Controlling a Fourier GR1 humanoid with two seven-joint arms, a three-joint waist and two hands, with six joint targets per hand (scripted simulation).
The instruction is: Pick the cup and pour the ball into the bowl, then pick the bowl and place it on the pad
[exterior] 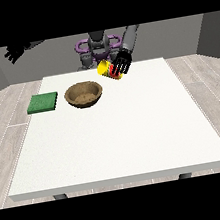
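A brown wooden bowl (84, 94) stood on the white tabletop (115, 131), with a green pad (43, 103) just beside it toward the view's left. Right of the bowl and above the tabletop, the hand at the view's right (122, 65) had its fingers curled round a tilted yellow cup (106, 69). The hand at the view's left (15, 52) hung raised, far beyond the pad, fingers spread. In front of the bowl the tabletop lay wide and bare.

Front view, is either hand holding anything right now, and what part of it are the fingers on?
The hand at the view's right holds the yellow cup, tilted, fingers wrapped round its side. The other hand holds nothing.
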